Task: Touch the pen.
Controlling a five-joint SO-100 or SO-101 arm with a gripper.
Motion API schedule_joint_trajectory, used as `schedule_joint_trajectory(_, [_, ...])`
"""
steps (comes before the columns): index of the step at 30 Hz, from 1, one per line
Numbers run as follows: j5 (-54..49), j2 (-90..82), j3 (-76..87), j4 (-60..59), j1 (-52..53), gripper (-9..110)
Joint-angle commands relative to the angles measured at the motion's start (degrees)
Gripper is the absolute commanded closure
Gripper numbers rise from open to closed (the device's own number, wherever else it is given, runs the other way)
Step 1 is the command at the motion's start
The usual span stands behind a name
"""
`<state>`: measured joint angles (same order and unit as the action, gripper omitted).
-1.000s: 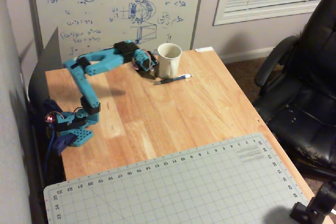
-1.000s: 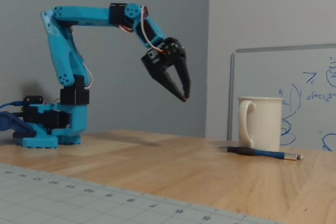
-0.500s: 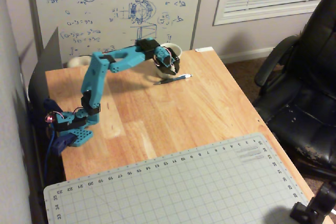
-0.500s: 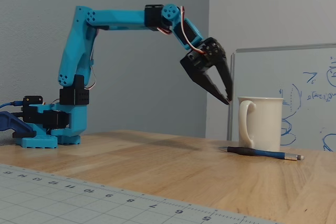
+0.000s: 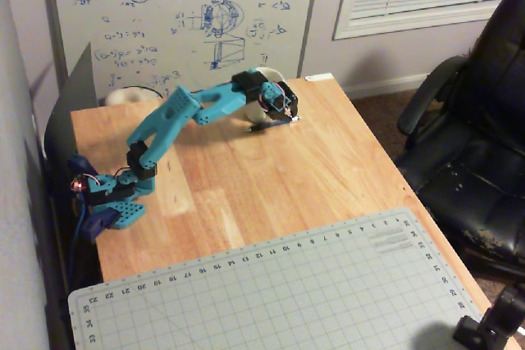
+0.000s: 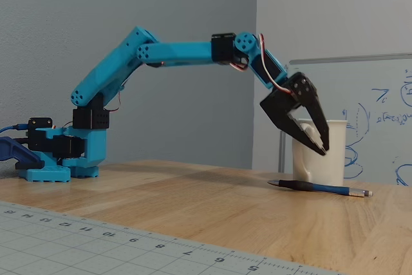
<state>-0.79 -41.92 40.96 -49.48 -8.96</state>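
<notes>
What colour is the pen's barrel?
Dark with a blue section; the pen shows best in the fixed view.

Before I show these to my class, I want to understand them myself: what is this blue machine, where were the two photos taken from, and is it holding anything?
The blue machine is a small jointed plastic robot arm, clamped at its base to a light wooden table. Its black two-finger gripper works like a pincer. One photo is an overhead view looking down on the table; the other is a fixed view from table height, side on. On the table stand a cream ceramic mug and, in front of it, a thin dark pen with a blue section. A grey-green gridded cutting mat lies at the near edge. The gripper is open and holds nothing; it hangs above the pen, in front of the mug, not yet touching the pen.
</notes>
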Motion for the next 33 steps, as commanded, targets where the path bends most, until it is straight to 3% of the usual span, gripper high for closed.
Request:
schedule_joint_trajectory(1, [0.62, 2.64, -11.60, 1.32, -1.41, 101])
schedule_joint_trajectory(11, [0.88, 12.92, -23.64, 1.32, -4.66, 101])
schedule_joint_trajectory(33, [0.88, 14.24, -23.38, 1.32, -7.65, 101])
